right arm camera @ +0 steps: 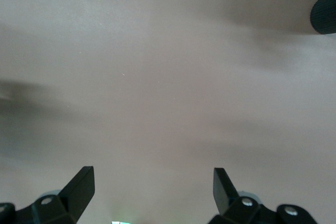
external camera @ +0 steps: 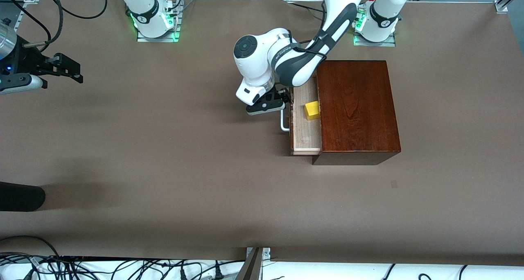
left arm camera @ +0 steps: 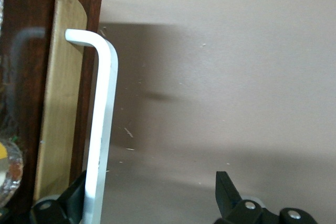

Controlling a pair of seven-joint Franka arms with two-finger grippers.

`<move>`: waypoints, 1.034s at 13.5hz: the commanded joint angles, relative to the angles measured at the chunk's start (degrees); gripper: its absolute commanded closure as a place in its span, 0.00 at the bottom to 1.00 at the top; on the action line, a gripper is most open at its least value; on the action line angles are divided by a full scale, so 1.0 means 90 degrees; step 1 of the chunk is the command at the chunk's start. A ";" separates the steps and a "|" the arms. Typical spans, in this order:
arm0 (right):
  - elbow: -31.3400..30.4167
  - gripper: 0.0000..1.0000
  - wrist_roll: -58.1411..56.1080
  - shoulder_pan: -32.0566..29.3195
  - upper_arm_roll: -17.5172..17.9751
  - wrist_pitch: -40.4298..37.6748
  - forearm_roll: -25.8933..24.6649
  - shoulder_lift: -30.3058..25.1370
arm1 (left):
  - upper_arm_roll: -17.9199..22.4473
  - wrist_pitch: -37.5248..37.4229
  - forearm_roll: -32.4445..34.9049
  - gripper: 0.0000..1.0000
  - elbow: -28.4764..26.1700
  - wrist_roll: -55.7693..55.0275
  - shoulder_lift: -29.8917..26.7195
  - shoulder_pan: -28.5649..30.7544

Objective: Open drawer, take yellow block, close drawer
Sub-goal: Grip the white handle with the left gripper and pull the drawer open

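The glossy dark-brown box [external camera: 356, 108] stands near the left arm's base. Its drawer [external camera: 305, 134] is pulled partway out toward the right arm's end of the table. The yellow block [external camera: 312, 110] lies in the pale tray, close to the box. My left gripper [external camera: 283, 99] is at the white loop handle [external camera: 283, 123]. In the left wrist view the handle [left arm camera: 101, 124] runs just inside one finger of the left gripper [left arm camera: 152, 187], whose jaws stand wide open, not clamped. My right gripper [external camera: 75, 70] waits open over bare table at its own end, and the right wrist view shows the gripper [right arm camera: 153, 179] empty.
A black rounded object [external camera: 20, 196] pokes in at the right arm's end of the table, nearer the front camera, and it also shows in the right wrist view [right arm camera: 323, 11]. Cables [external camera: 82, 267] run along the table's near edge.
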 commanded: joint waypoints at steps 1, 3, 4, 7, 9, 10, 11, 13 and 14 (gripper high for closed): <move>0.0071 0.00 0.0026 -0.0050 0.0028 -0.0058 0.0000 0.0025 | 0.0000 0.0230 -0.0135 0.00 0.0642 -0.0270 0.0447 -0.0370; 0.0071 0.00 0.0026 -0.0050 0.0028 -0.0068 0.0000 0.0025 | 0.0079 0.0279 -0.0203 0.00 0.0748 -0.0271 0.0477 -0.0478; 0.0071 0.00 0.0026 -0.0050 0.0028 -0.0068 0.0000 0.0025 | 0.0118 0.0318 -0.0281 0.00 0.0798 -0.0271 0.0515 -0.0536; 0.0071 0.00 0.0026 -0.0050 0.0028 -0.0068 0.0000 0.0025 | 0.0274 0.0474 -0.0359 0.00 0.0818 -0.0271 0.0555 -0.0722; 0.0071 0.00 0.0026 -0.0050 0.0028 -0.0068 0.0000 0.0025 | 0.0343 0.0494 -0.0399 0.00 0.0934 -0.0280 0.0603 -0.0790; 0.0071 0.00 0.0026 -0.0050 0.0028 -0.0068 0.0000 0.0025 | 0.0343 0.0494 -0.0447 0.00 0.0983 -0.0309 0.0642 -0.0810; 0.0071 0.00 0.0026 -0.0050 0.0028 -0.0068 0.0000 0.0025 | 0.0372 0.0494 -0.0496 0.00 0.1022 -0.0310 0.0653 -0.0829; 0.0071 0.00 0.0026 -0.0041 0.0028 -0.0068 0.0000 0.0045 | 0.0401 0.0494 -0.0497 0.00 0.1042 -0.0310 0.0643 -0.0849; 0.0071 0.00 0.0026 -0.0050 0.0018 -0.0068 0.0000 0.0054 | 0.0401 0.0494 -0.0497 0.00 0.1042 -0.0310 0.0643 -0.0849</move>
